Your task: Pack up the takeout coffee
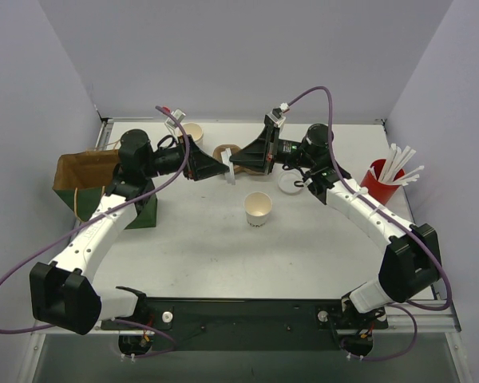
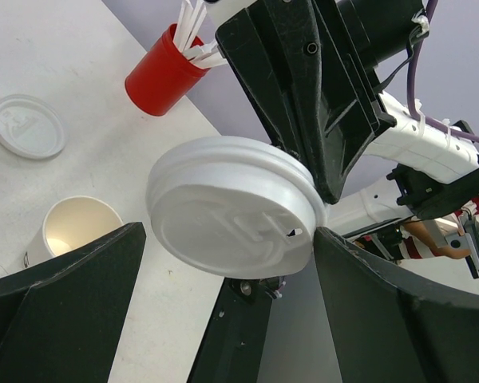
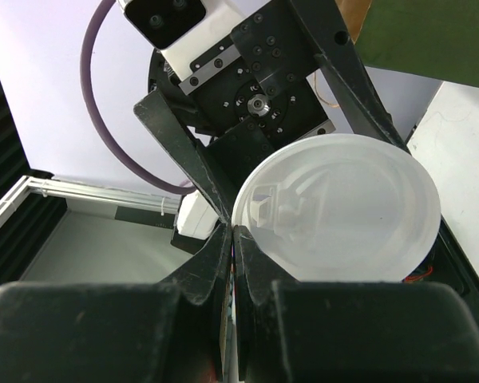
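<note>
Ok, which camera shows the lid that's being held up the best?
The left wrist view: the lid shows large, face on, its rim pinched in the right gripper. The right wrist view shows its other face, lower edge hidden. From the top it is only a white sliver.

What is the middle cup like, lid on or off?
Off. The cup stands upright, its tan inside showing. A lid lies flat on the table nearby.

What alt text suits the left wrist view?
The shut right end effector holds a white lid by its rim between the fingers of the open left end effector. An open paper cup stands on the table.
</note>
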Controlling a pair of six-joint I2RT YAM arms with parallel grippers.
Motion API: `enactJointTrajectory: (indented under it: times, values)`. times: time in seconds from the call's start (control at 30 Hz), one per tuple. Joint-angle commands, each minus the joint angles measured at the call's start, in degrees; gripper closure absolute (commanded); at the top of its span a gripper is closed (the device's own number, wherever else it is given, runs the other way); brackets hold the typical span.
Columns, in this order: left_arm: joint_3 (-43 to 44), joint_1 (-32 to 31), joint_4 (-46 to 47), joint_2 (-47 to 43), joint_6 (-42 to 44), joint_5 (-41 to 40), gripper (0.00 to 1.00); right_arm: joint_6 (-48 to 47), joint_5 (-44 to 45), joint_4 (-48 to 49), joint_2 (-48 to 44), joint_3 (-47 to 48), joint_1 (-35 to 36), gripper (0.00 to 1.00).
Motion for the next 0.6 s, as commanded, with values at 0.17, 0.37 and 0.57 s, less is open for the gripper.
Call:
enactJointTrajectory:
  times: [0.17, 0.37, 0.57]
  values:
    - [-1.0, 0.4, 5.4, -1.0, -2.0, 0.3, 0.03, 0.7, -1.1, 6.3, 0.3, 2.9, 0.3, 1.0]
    - [-1.9, 0.4, 7.7, -1.5, -3.6, -0.5, 0.02, 1.5, -0.9, 7.6, 0.6, 2.4, 0.4, 1.0]
    - [-2.4, 0.5, 8.8, -1.8, -4.2, -0.6, 0.03, 2.0, -0.9, 8.2, 0.8, 2.5, 0.4, 1.0]
